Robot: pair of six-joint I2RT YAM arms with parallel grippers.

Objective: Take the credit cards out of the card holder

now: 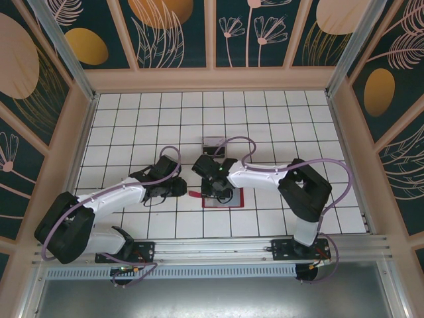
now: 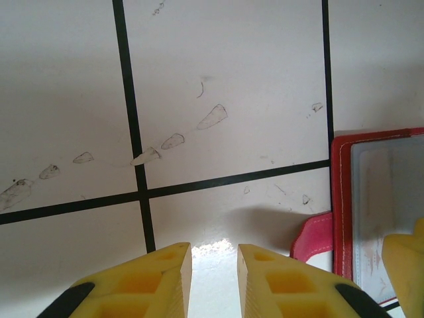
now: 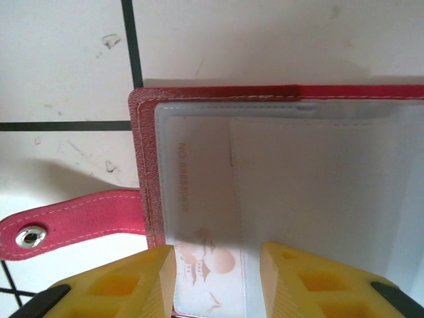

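Card holder [image 3: 278,93] is lying open on the white tiled tabletop [image 1: 265,119], roughly centre, just ahead of the two arm bases. Red border is facing up, with a grey lining and a clear sleeve inside. Its closing tab [image 3: 73,222] is sticking out flat to one side, with the metal snap showing at its tip.

A credit card [image 3: 199,199] is sitting inside the clear sleeve. It is pale, with lettering along one edge and an orange print near the bottom. I am not able to tell how many cards are in there.

Right claw [image 3: 217,278] is hanging right over the open card holder, yellow fingers [image 3: 132,288] spread, and the printed end of the card is showing in the gap between them. I am not seeing anything pinched. I cannot tell whether the tips are touching the sleeve.

Left claw [image 2: 214,268] is hovering low over bare tile just beside the tab side of the card holder. Its fingers are parted by a narrow gap and holding nothing. The red edge and tab are showing at the right of its wrist view, with one of the right claw's yellow fingers poking in past them.

In the top view both arms are reaching in toward the middle, with the claws near each other. A small clear box [image 1: 213,144] is sitting on the tabletop just beyond the card holder, apart from it.
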